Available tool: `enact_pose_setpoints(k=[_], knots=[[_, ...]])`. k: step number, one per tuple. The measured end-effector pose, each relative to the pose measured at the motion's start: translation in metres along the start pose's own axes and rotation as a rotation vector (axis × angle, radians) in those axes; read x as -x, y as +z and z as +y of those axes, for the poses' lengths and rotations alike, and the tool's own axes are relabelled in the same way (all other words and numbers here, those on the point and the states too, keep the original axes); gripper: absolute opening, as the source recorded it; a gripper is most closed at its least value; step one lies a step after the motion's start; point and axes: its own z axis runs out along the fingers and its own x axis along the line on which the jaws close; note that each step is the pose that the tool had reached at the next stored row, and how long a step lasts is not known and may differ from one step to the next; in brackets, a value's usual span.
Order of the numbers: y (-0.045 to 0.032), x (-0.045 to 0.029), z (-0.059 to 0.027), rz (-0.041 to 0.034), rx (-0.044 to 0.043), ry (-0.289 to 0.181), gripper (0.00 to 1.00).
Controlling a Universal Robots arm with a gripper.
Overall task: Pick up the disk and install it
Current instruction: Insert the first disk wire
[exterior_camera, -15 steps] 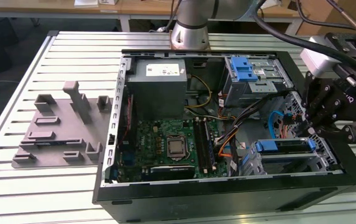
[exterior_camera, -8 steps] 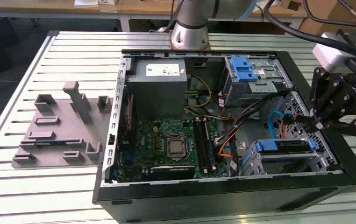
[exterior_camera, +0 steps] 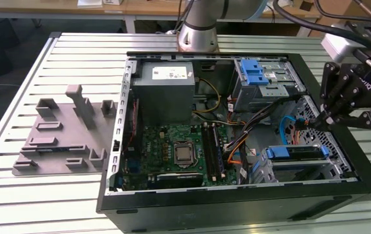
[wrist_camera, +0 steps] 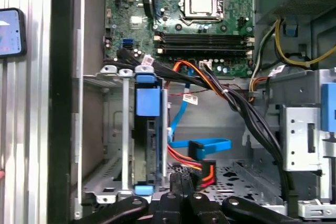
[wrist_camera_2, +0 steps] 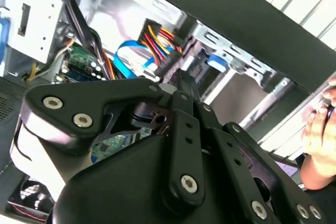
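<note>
The disk (exterior_camera: 296,152) sits on edge in a bay of the open case (exterior_camera: 237,204), long axis along the case's front wall, blue carrier up. The gripper (exterior_camera: 320,122) hovers just beside it, fingers pinched together on a cable connector. The case rests on a slatted table (exterior_camera: 36,195)

It was a robotics lab or workshop: an opened computer case (exterior_camera: 237,146) lay on a slatted aluminium table (exterior_camera: 16,97), wooden workbenches (exterior_camera: 107,9) standing behind.
</note>
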Motion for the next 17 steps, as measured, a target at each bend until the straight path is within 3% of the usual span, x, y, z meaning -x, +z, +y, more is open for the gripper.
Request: enact_pose_setpoints(k=[3, 4, 10, 12, 16, 17], knots=[[0.0001, 0.0065, -0.0015, 0.0001, -0.0001, 0.002, 0.11], [0.0001, 0.0079, -0.0015, 0.0001, -0.0001, 0.005, 0.17], [0.0016, 0.0106, -0.0017, -0.0011, -0.0009, 0.050, 0.17], [0.0024, 0.0108, -0.0017, 0.0022, -0.0012, 0.057, 0.17], [0.0046, 0.0114, -0.0017, 0.0173, -0.0020, 0.065, 0.18], [0.0055, 0.0118, -0.0018, 0.0197, -0.0022, 0.067, 0.25]])
